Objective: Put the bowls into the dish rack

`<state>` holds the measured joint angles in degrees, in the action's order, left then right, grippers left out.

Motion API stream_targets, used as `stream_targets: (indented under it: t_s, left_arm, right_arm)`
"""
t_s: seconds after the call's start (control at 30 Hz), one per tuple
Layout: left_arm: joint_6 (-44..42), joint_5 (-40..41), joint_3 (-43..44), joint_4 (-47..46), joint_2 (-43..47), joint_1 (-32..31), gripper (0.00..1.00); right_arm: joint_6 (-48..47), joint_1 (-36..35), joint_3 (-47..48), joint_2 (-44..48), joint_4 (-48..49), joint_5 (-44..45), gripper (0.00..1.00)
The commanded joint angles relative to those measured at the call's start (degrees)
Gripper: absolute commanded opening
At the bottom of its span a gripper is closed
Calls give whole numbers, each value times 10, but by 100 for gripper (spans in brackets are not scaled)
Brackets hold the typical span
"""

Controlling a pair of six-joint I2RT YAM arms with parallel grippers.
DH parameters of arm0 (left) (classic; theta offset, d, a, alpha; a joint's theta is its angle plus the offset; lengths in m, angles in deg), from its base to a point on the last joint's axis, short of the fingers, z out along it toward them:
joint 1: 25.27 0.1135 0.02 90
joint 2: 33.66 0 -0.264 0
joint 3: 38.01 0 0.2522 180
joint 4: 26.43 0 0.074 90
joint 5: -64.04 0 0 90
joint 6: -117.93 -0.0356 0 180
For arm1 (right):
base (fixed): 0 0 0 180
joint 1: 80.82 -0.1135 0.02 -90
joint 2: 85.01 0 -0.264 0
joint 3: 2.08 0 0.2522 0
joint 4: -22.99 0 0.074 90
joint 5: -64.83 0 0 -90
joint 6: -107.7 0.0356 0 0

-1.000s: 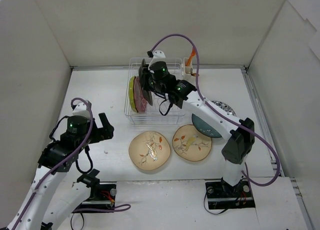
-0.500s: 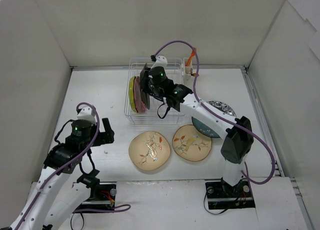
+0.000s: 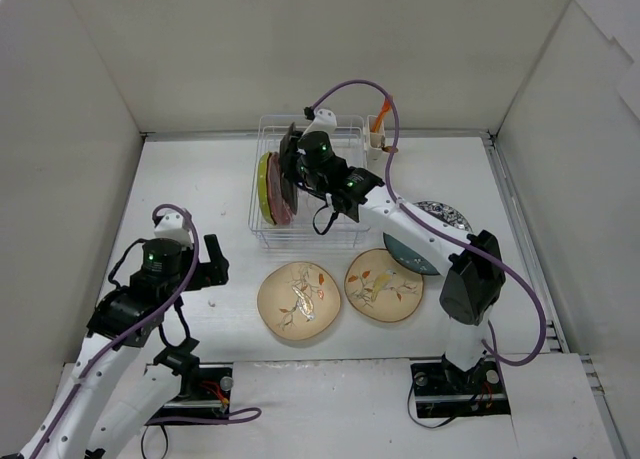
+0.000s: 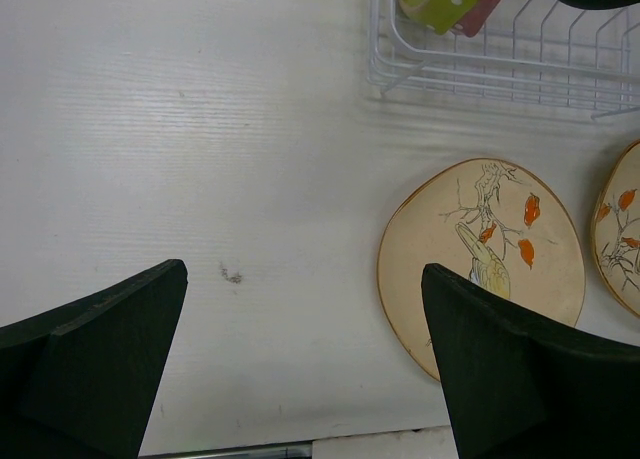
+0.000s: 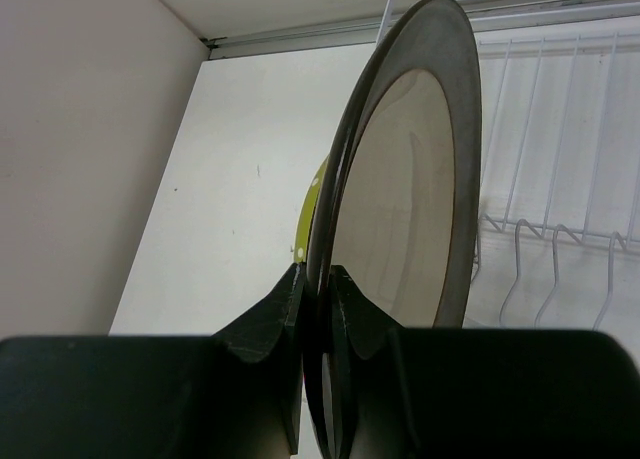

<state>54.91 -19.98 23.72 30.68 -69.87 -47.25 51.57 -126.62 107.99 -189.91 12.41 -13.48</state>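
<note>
The white wire dish rack [image 3: 345, 234] stands at the back centre. A lime green dotted bowl [image 3: 264, 187] and a pink bowl [image 3: 283, 207] stand on edge in its left end; both show in the left wrist view [image 4: 440, 1]. My right gripper [image 3: 296, 171] is shut on the rim of a dark bowl [image 5: 415, 189], held upright over the rack beside the pink bowl. Two cream bird-print bowls [image 3: 298, 299] [image 3: 384, 285] lie flat in front of the rack. A dark teal bowl [image 3: 408, 252] and a grey speckled bowl [image 3: 448, 215] lie under my right arm. My left gripper [image 3: 213, 264] is open and empty over bare table, left of the cream bowl [image 4: 485, 254].
A white utensil cup [image 3: 377, 147] with an orange utensil [image 3: 384, 112] sits at the rack's back right corner. White walls close in the table on the left, back and right. Rack dividers [image 5: 545, 269] to the right of the held bowl stand free.
My right gripper has moved the dark bowl slightly left and down toward the pink bowl. My left arm has come down slightly and settled.
</note>
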Motion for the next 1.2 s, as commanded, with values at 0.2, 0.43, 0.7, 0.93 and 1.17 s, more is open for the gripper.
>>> stream_targets:
  t_s: [0.2,0.43,0.7,0.93,1.17]
  left_arm:
    - [-12,-1,6,-35,-1,5,99]
    - [-12,1,6,-34,1,5,100]
    - [-11,1,6,-33,3,5,99]
    - [-11,1,6,-33,1,5,99]
    - [-11,2,6,-33,3,5,100]
  right_arm:
    - [15,-6,20,44,155,26,0]
    - [17,-6,-7,23,160,22,0]
    - [-4,6,-14,-9,153,4,0]
    - [-19,7,-11,-29,133,-3,8]
    - [-35,4,-2,-38,109,-20,31]
